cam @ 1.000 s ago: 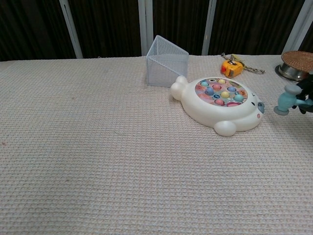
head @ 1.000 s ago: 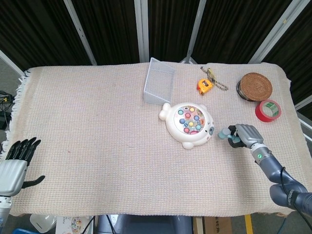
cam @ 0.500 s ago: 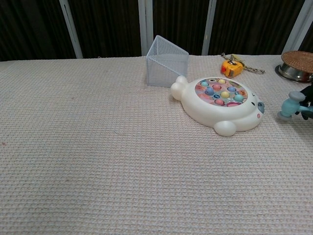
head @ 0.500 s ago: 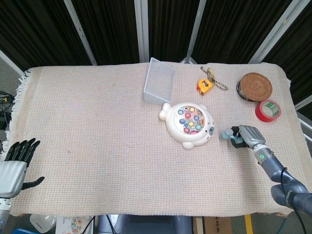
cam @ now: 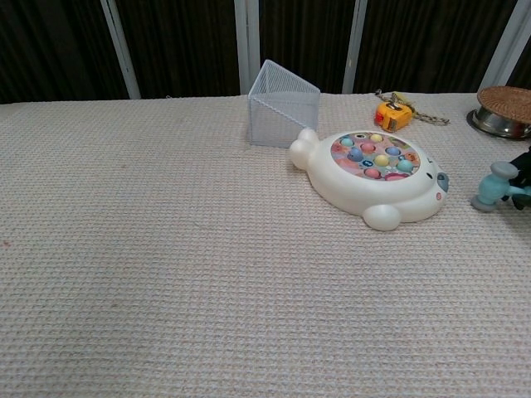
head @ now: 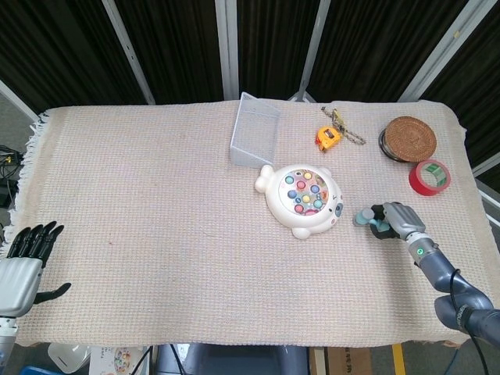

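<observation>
A white seal-shaped toy (head: 303, 199) (cam: 373, 187) with several coloured buttons on top lies right of the table's middle. Just to its right, my right hand (head: 398, 219) grips a small teal toy hammer (head: 366, 218) (cam: 493, 186), whose head rests low on the cloth, pointing at the toy. In the chest view only the edge of that hand (cam: 523, 166) shows. My left hand (head: 22, 262) hangs open off the table's front left corner, holding nothing.
A clear wire basket (head: 255, 130) (cam: 283, 103) lies tipped behind the toy. An orange tape measure (head: 329, 137) (cam: 392, 114) with a chain, a woven-lidded bowl (head: 409, 139) (cam: 504, 108) and a red tape roll (head: 430, 176) sit at the back right. A beige woven cloth (head: 156, 203) covers the table.
My right hand has lowered with the hammer and shifted slightly right, away from the toy; the hammer head now sits down at the cloth. The left hand has not moved.
</observation>
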`<move>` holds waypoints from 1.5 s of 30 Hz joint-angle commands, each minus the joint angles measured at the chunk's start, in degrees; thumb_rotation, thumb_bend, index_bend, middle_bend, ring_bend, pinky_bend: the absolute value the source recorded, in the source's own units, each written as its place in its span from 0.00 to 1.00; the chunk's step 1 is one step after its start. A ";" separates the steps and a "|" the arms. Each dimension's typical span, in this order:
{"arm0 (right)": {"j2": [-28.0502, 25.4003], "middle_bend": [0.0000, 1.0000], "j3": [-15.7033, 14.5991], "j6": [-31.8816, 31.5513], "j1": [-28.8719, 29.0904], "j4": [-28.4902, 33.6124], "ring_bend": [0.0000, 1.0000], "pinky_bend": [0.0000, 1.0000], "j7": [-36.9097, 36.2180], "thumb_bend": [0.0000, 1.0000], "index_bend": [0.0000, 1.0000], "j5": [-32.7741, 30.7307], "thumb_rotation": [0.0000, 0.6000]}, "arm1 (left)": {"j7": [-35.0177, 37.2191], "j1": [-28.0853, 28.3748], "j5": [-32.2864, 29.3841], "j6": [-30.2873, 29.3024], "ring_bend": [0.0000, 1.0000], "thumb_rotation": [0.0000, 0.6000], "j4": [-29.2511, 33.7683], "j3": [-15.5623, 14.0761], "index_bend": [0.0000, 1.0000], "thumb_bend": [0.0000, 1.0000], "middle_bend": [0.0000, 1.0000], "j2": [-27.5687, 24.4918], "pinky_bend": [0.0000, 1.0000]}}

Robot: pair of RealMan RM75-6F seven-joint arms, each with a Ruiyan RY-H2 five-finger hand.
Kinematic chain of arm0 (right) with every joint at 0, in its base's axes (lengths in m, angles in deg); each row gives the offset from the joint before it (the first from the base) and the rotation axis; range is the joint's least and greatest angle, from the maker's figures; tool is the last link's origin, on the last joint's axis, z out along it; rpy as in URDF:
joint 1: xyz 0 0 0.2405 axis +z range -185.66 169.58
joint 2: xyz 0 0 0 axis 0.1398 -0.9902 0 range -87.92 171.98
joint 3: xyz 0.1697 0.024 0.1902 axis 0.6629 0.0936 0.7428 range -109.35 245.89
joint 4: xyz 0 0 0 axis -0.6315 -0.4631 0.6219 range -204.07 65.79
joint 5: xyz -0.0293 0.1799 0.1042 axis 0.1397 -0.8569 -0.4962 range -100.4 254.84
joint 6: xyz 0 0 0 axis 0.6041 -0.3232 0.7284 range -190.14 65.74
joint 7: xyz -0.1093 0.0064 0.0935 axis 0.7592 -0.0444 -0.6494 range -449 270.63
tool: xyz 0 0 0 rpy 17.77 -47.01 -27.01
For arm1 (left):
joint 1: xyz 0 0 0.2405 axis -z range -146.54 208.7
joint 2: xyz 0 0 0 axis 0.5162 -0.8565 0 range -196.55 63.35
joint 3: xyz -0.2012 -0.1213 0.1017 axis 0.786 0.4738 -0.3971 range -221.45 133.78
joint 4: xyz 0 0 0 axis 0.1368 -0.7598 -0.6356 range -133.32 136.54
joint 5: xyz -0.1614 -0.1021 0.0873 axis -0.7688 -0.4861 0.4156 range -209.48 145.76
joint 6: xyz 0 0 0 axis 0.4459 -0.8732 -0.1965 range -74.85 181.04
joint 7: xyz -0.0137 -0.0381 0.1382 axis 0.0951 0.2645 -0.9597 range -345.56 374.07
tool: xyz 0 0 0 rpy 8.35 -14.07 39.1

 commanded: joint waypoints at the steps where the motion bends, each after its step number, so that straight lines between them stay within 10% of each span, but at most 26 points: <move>1: 0.14 0.59 0.09 0.16 -0.08 -0.24 0.36 0.14 -0.08 0.81 0.61 0.14 1.00 | -0.03 0.02 0.02 0.03 0.00 1.00 -0.01 0.01 0.00 0.05 0.00 0.02 0.00; 22: 0.19 0.54 0.84 2.17 -0.39 -1.03 0.31 0.05 -0.27 0.46 0.54 0.19 1.00 | -0.52 0.15 -0.12 0.31 0.00 1.00 0.16 0.18 0.00 0.05 0.00 0.19 0.00; 45: 0.12 0.49 2.33 4.02 0.13 -1.92 0.27 0.02 0.55 0.33 0.50 -1.04 1.00 | -0.90 0.30 -0.64 0.84 0.00 1.00 0.24 0.26 0.00 0.05 0.00 0.42 0.00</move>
